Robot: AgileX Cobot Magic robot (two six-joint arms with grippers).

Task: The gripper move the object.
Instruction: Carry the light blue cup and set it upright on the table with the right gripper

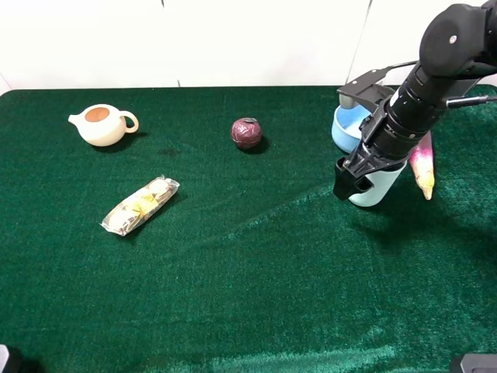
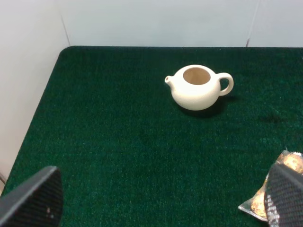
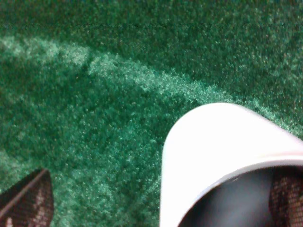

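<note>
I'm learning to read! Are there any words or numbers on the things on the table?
No words or numbers can be read in any view.
Snack packet: clear wrapper, no print that can be made out.
Cup, bowl, teapot, dark red ball: plain.
Pink and yellow thing beside the cup: no letters seen.

A deep green felt tabletop (image 1: 248,295) filled nearly the whole view, its nap catching pale streaks of light. Behind it ran a plain white panelled wall (image 1: 233,39), with thin vertical seams showing.
</note>
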